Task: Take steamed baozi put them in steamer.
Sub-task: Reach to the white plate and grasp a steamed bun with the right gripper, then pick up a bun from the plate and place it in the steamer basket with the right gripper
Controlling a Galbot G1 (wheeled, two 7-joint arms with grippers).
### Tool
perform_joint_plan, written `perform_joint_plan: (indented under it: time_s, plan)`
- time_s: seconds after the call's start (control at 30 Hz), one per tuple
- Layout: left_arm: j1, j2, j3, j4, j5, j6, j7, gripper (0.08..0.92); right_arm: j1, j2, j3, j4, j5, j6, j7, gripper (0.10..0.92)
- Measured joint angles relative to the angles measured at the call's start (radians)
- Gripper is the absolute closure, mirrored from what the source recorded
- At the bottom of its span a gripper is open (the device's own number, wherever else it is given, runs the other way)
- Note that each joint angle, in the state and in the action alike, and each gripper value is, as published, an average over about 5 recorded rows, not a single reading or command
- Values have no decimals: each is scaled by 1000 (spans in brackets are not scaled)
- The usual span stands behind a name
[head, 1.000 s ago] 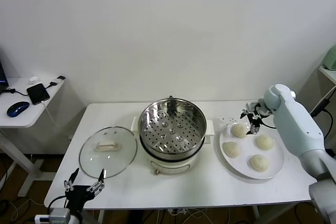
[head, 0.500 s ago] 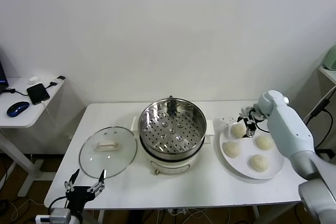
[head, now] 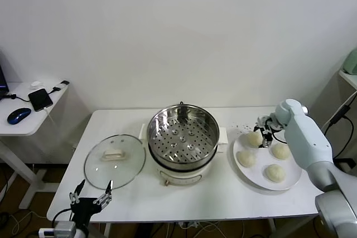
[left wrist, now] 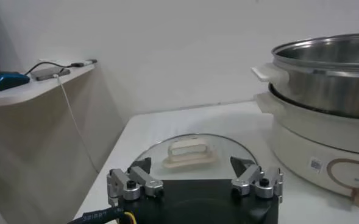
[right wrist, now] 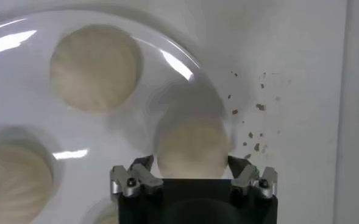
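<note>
Four pale baozi lie on a white plate (head: pixel 252 175) at the right of the table. My right gripper (head: pixel 264 129) is open around the back-left baozi (head: pixel 254 138). In the right wrist view that baozi (right wrist: pixel 191 149) sits between the open fingers of the right gripper (right wrist: pixel 191 165), and another baozi (right wrist: pixel 94 67) lies farther off. The steamer (head: pixel 182 137), a steel pot with a perforated tray, stands mid-table and holds no baozi; its side shows in the left wrist view (left wrist: pixel 325 79). My left gripper (head: pixel 89 196) is open, parked low at the table's front left.
The glass lid (head: pixel 115 160) with a white handle lies flat left of the steamer, just beyond the left gripper (left wrist: pixel 194 171). Dark crumbs (right wrist: pixel 255 131) dot the table by the plate. A side shelf (head: pixel 28 107) holds a phone and a mouse.
My right gripper moved a little left and down over the plate, settling around the back-left baozi. The left arm has not moved.
</note>
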Motion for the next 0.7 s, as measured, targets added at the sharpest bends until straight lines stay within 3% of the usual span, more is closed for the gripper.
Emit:
perform_joint_plan:
  time_s: [0.2,0.7]
  plan:
    - [-4,0,5,6,2,-2,-1,177,-4,-10,-4,13,14,-4,-4,461]
    - [-29,1,21,18,13,-6,-8,177,192,-42,-180,75,245,-43,-110,474]
